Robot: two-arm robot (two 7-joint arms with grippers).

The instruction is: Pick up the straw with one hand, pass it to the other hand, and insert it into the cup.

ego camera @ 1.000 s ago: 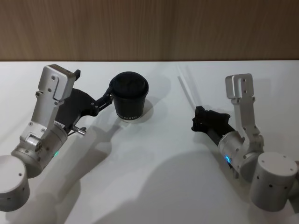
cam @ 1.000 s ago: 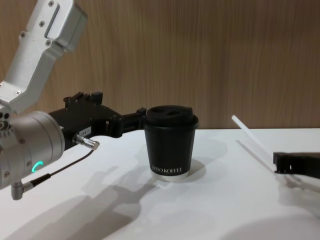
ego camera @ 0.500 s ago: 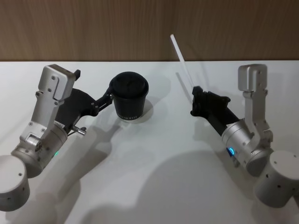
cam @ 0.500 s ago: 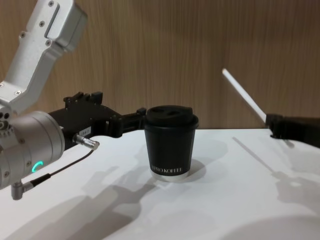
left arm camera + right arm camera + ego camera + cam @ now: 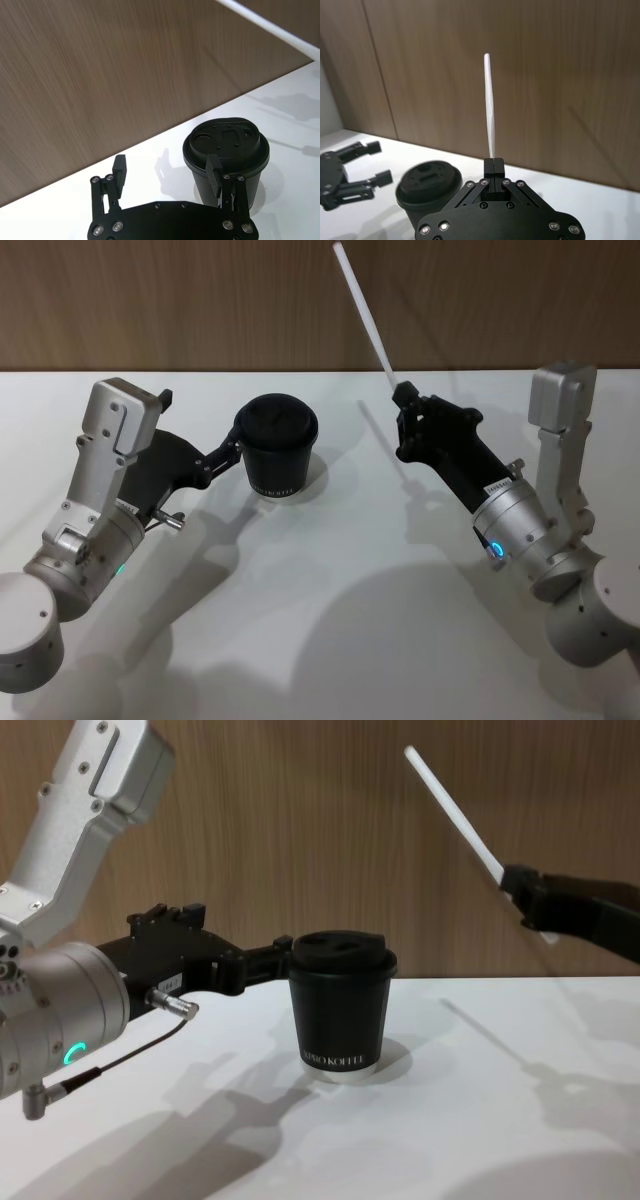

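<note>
My right tool (image 5: 403, 400), clenched low on the white straw (image 5: 362, 305), holds it aloft at upper right for hand-over; my left tool (image 5: 232, 445), released, sits beside the lidded cup (image 5: 280, 455), ready to receive.

The lower end of the straw (image 5: 455, 812) pokes out just below the pinched fingertips of the right gripper (image 5: 515, 880), whose arm is cut off at the chest view's 3 o'clock edge, and the body of the left gripper (image 5: 167, 170) hides the base of the cup (image 5: 226, 144) in its wrist view.
</note>
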